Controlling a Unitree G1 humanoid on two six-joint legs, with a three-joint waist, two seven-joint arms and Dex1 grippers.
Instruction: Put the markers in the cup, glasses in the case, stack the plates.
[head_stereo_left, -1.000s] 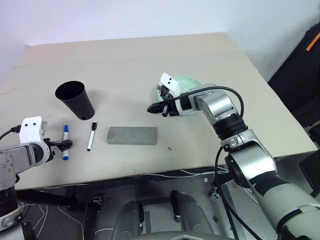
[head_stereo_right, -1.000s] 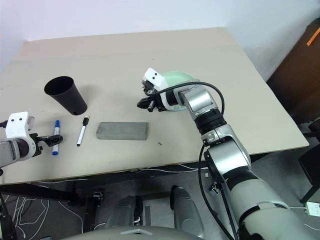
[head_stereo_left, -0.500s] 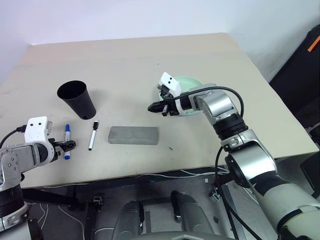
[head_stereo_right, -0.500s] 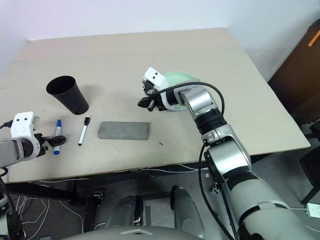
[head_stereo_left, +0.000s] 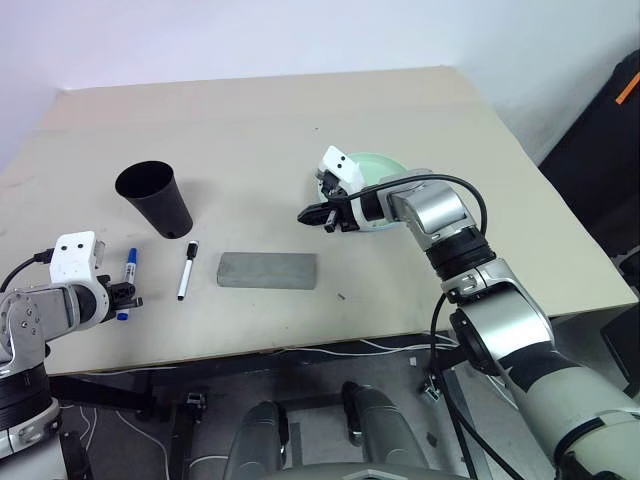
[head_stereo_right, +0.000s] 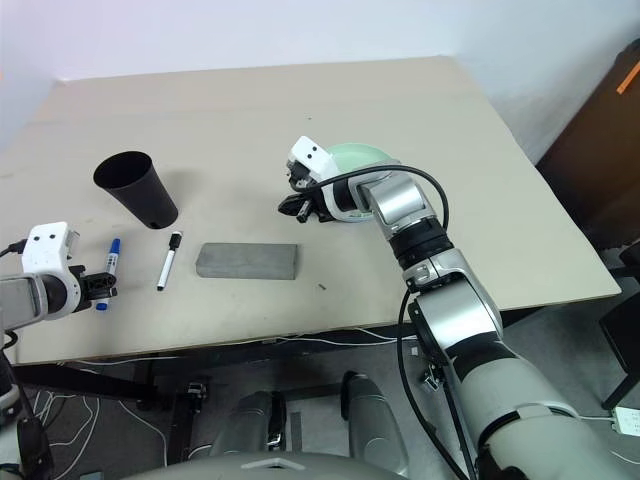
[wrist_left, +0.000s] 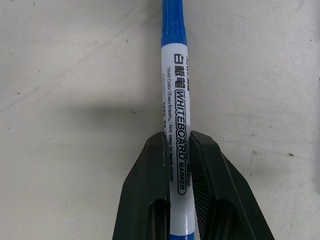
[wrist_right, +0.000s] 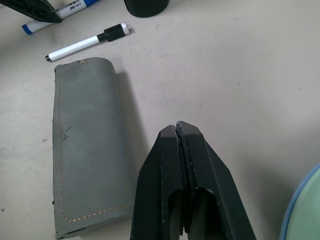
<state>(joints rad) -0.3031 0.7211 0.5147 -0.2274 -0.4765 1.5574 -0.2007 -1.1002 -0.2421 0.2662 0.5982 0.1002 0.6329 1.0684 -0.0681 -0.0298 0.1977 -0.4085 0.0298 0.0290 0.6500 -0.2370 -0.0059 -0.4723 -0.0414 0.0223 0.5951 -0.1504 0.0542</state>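
Note:
The blue-capped marker (wrist_left: 174, 75) lies on the table at the near left, and my left gripper (wrist_left: 177, 145) is shut on its white barrel; the head view shows that marker (head_stereo_left: 131, 264) reaching from the gripper (head_stereo_left: 124, 297) toward the cup. The black-capped marker (head_stereo_left: 185, 271) lies loose just right of it. Behind both stands the black cup (head_stereo_left: 155, 198), upright. The grey case (head_stereo_left: 267, 270) lies closed mid-table. My right gripper (head_stereo_left: 305, 215) hovers shut and empty beside the pale green plate (head_stereo_left: 385, 168), whose edge (wrist_right: 300, 210) shows a blue rim. The glasses are out of view.
The beige table (head_stereo_left: 260, 120) stretches far behind the objects. Its front edge (head_stereo_left: 300, 345) runs close below the case and markers. Cables hang under that edge.
My left gripper's fingers closed from wide open onto the blue-capped marker's barrel. The right arm has not moved.

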